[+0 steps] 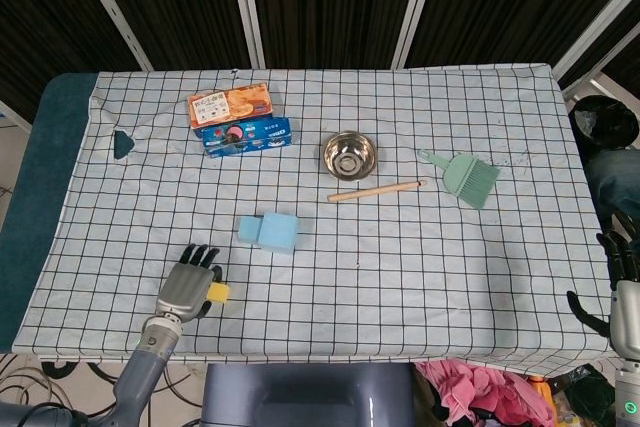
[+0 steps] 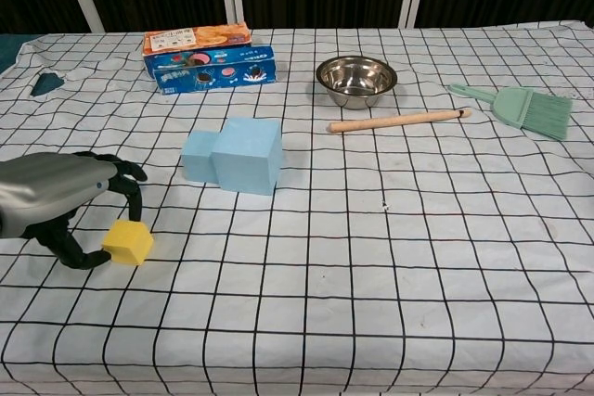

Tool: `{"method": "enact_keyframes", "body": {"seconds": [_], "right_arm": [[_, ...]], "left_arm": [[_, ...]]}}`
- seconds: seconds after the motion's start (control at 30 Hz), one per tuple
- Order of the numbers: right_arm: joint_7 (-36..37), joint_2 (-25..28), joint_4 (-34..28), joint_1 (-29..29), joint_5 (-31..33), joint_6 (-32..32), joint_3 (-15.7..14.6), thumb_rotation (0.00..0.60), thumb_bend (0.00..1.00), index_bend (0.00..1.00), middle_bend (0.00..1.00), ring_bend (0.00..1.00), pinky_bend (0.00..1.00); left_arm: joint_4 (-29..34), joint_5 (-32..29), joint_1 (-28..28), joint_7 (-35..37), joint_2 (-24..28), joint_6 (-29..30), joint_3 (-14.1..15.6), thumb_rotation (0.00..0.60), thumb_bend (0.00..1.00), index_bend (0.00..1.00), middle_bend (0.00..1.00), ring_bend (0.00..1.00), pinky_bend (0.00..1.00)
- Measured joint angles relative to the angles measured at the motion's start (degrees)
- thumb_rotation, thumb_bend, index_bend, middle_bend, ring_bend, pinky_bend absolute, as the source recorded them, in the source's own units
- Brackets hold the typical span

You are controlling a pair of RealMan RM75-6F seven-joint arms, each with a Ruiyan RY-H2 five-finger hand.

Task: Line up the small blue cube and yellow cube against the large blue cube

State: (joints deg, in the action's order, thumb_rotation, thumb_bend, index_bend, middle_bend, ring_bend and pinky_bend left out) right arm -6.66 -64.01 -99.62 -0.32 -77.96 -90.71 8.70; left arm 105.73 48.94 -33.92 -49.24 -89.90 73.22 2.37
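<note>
Left hand (image 2: 58, 203) fingers curl around one yellow cube (image 2: 127, 243), lower left, touching it. Two blue cubes, small (image 2: 200, 157) and large (image 2: 248, 155), touch at centre left. Right hand (image 1: 622, 292), lower right: fingers apart, holding nothing.

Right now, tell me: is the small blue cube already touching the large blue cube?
Yes, in the chest view the small blue cube sits flush against the left side of the large blue cube.

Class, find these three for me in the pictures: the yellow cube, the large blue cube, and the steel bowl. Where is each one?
yellow cube (image 2: 128, 243): chest view, on its front face.
large blue cube (image 2: 247, 161): chest view, on its front face.
steel bowl (image 2: 356, 70): chest view, inside its hollow.
</note>
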Motion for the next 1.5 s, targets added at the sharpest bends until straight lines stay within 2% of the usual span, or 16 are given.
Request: {"method": "enact_keyframes", "body": {"seconds": [0.57,0.67,0.87,1.2,1.5], "right_arm": [[0.1,0.1,-0.1,-0.1,0.0,-0.2,0.1,0.6,0.22,0.1,0.07,0.21,0.12],[0.1,0.0,-0.2,-0.2,0.2,-0.2,0.1,0.6,0.22,0.1,0.07,0.21,0.12],[0.0,0.0,-0.3,-0.1,0.3,0.0,0.1,0.6,0.22,0.1,0.07,0.21,0.12],[-0.6,-0.2,-0.1,0.1,0.7,0.4,0.1,0.6,0.22,0.1,0.07,0.21,0.12],[-0.5,-0.3,0.0,0.1,0.5,0.2,0.1,0.6,0.22,0.1,0.07,0.21,0.12]], "left_arm": [[1.0,0.0,0.4,0.5,0.6,0.8,-1.4,0.6,0.35,0.44,0.13,0.0,0.0],[1.3,0.4,0.8,1.8,1.4,1.6,-2.5,0.6,0.35,0.44,0.13,0.0,0.0],[-0.2,-1.1,0.6,5.6,3.4,1.1,-7.0,0.6,0.36,0.44,0.12,0.0,0.0],[-10.6,-4.5,-4.5,13.0,4.4,-10.6,-14.1,0.6,0.36,0.44,0.12,0.0,0.0],[-20.4,-7.0,-10.5,14.3,0.6,-16.8,-16.2,0.6,0.36,0.43,0.12,0.0,0.0]]}}
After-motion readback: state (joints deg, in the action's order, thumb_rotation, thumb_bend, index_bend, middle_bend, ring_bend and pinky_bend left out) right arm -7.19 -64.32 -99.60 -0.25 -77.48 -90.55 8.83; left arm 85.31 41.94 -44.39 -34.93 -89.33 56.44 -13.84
